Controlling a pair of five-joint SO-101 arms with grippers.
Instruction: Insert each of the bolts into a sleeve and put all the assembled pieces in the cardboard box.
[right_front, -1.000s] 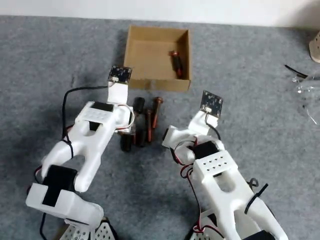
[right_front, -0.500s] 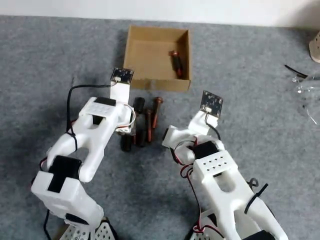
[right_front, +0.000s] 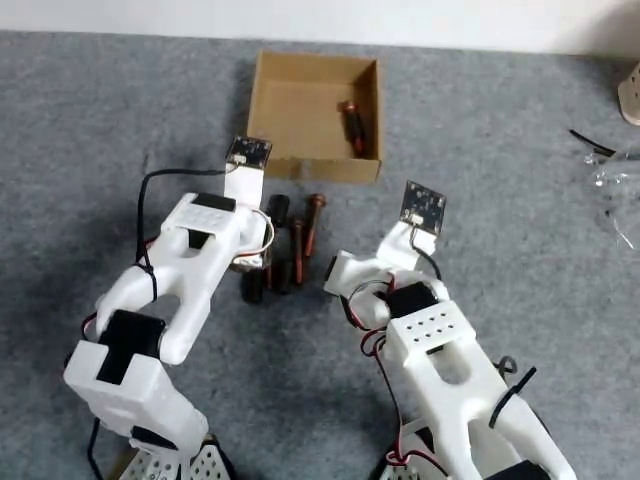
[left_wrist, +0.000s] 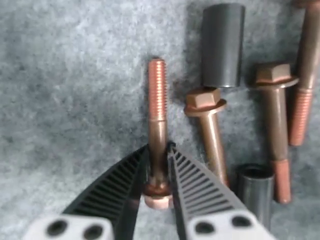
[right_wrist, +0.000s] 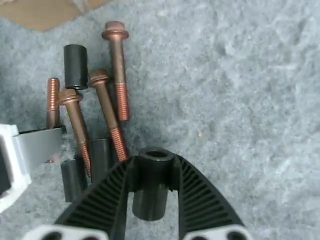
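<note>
My left pincer (left_wrist: 157, 148) is closed on a copper bolt (left_wrist: 156, 95) near its head; my right pincer (right_wrist: 153, 161) grips a black sleeve (right_wrist: 150, 197) beside the loose bolts (right_wrist: 116, 70).

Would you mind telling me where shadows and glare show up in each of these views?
High view: soft, even light on the table, with broad soft shadows around the arms and one along the left side of the cardboard box. Left wrist view: a pale highlight runs down the bolt held in the left gripper. Right wrist view: a dull sheen on the sleeve in the right gripper, no harsh glare.
</note>
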